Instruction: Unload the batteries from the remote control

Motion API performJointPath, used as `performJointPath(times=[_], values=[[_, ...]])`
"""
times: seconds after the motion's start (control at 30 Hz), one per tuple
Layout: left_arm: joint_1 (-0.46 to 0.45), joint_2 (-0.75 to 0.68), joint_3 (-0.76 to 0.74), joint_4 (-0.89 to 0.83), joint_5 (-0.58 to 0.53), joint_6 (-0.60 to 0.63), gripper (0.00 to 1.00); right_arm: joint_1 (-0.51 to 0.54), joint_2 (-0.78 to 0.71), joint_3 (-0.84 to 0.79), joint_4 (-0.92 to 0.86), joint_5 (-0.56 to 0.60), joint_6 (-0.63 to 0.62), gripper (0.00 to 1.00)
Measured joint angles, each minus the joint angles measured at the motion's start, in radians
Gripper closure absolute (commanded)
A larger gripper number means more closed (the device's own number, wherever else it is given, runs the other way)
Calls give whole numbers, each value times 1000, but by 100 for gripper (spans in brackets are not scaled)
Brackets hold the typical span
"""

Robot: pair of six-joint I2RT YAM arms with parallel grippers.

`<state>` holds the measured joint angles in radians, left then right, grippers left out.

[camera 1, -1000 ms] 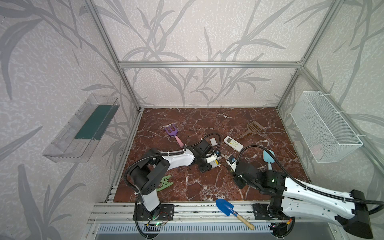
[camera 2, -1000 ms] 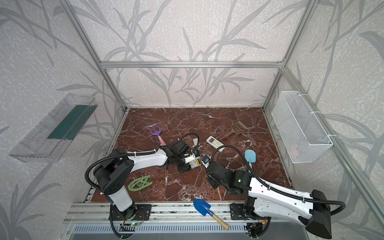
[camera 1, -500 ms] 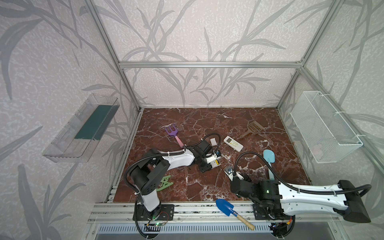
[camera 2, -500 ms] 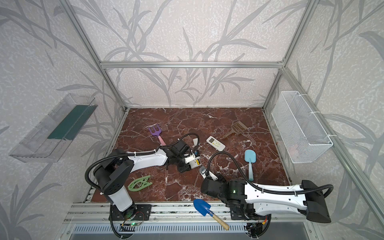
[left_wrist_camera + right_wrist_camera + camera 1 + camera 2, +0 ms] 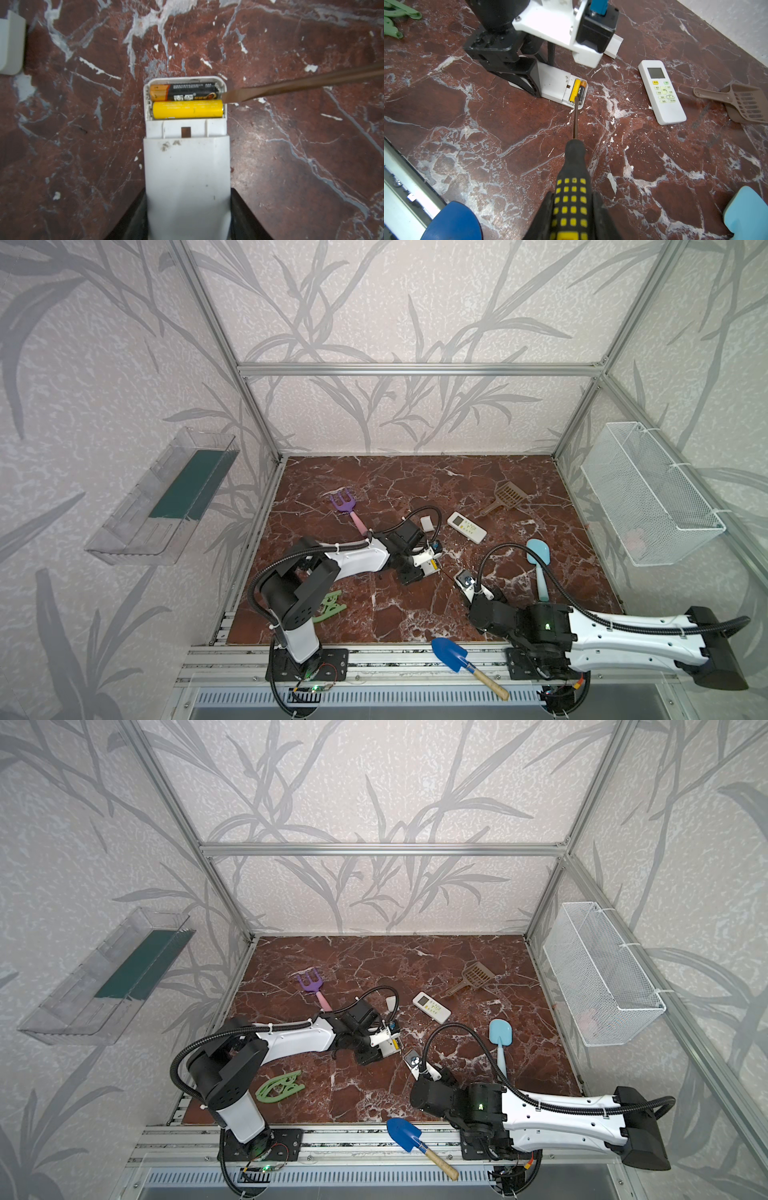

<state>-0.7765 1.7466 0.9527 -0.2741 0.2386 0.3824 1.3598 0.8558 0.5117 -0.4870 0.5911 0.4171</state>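
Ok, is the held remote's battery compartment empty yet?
Not empty: the remote holds a yellow battery and a black-orange battery, uncovered, side by side.

Blurred shaft of screwdriver point(image 5: 301, 83); remote point(image 5: 187, 176) partly off-frame

**Two-tone arms, cable everywhere**

Same build is seen on both. The left arm point(image 5: 357, 562) and right arm point(image 5: 623, 635) are shelled in white along the long link, with chunky black joints. A black corrugated cable point(image 5: 509, 546) is looped over each and pinned with white zip ties point(image 5: 337, 548). A tiny green light point(image 5: 547, 626) is lit on the right arm. Black base plates point(image 5: 334, 662) are bolted to the aluminium rail point(image 5: 395, 659). The left gripper point(image 5: 188, 216) and right gripper point(image 5: 573, 216) are done all in black, and a white bracket point(image 5: 550, 22) with a blue connector point(image 5: 599, 5) is fitted at the left wrist.
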Motion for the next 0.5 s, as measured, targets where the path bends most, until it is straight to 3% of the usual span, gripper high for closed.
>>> performJointPath(times=[0.5], values=[[0,1,0,0,0,0,63,0,21,-10,15,-15,3,100]])
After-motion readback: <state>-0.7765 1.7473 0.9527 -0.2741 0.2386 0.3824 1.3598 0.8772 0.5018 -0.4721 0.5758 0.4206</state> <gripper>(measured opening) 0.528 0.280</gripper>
